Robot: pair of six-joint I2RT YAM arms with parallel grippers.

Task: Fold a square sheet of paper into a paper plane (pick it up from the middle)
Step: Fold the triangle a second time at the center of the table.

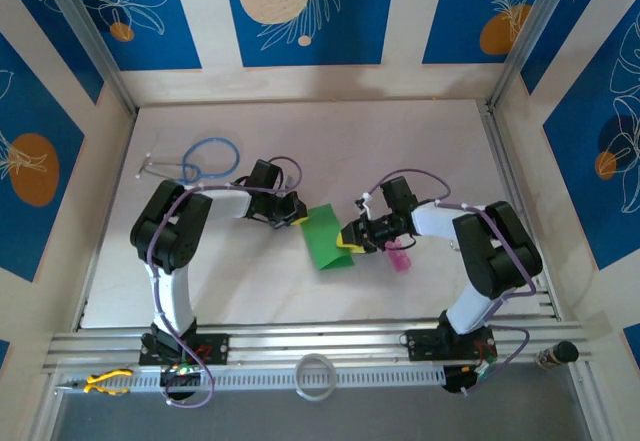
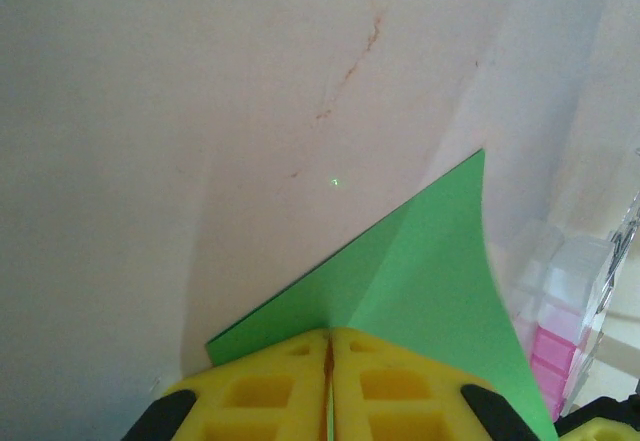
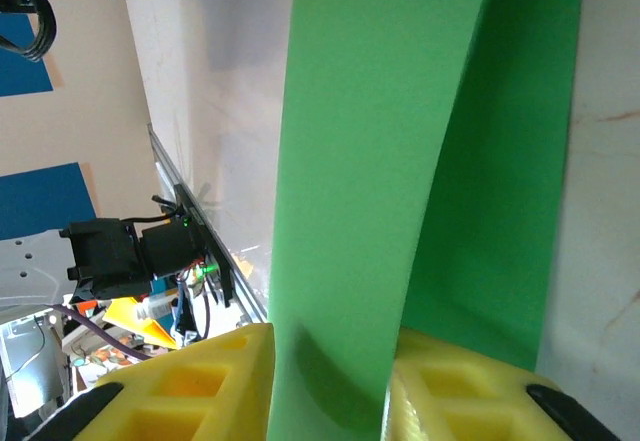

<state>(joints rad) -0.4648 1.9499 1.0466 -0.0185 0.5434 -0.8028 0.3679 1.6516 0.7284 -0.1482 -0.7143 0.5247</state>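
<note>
Clutter sits closest to me on the rail at the near edge: a white ring (image 1: 316, 376) between the two arm bases and a yellow-handled tool (image 1: 105, 383) off to the left. Further in, on the pale table (image 1: 420, 141), a small pink pill box lies just beside the right gripper (image 1: 347, 239), on its near right side. The square sheet of paper (image 1: 328, 239) is in the middle of the table between the two grippers, already folded into a narrower green strip. Its long axis runs near to far, with the far end leaning slightly to the left, and both ends are cut blunt rather than coming to a point. From the right wrist camera I see a lighter flap of the paper standing up off a darker layer and passing between the yellow fingers (image 3: 180, 381). The jaws stand apart, one on each side of that flap, and I cannot tell whether the pads actually press on it. The left gripper (image 1: 296, 217) is at the strip's far left corner. On its wrist camera the two yellow fingers (image 2: 260, 391) meet flush, pinching the green edge, and a diagonal crease runs away from them toward a raised corner. Farthest out, well apart from the paper, a blue-tubed stethoscope (image 1: 205, 159) lies on the left.
</note>
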